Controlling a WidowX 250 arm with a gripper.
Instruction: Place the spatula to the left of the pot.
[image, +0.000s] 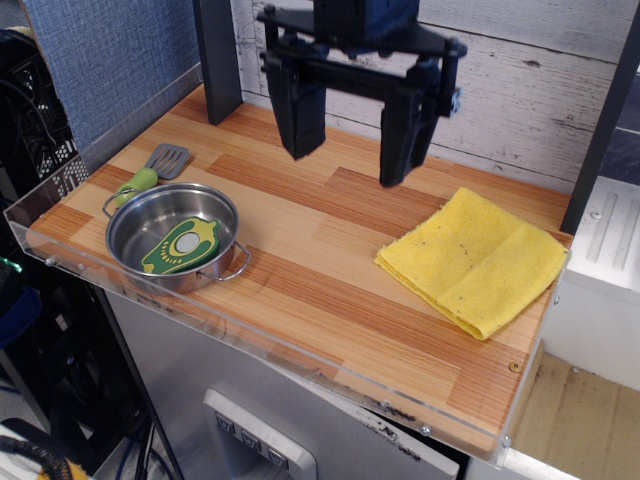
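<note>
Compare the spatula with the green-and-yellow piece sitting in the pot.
The spatula lies on the wooden table behind the pot; the green-and-yellow piece sits inside the pot. The spatula has a grey slotted blade and a light-green handle; the piece is flat, with a white circle. Both are small, partly green, and clear of the open gripper.

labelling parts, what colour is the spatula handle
Light green, on the small grey-bladed toy spatula; clearest in observation.image.

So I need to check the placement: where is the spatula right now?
The spatula lies on the tabletop at the image's far left, just behind the pot, its green handle by the pot's rim.
</note>
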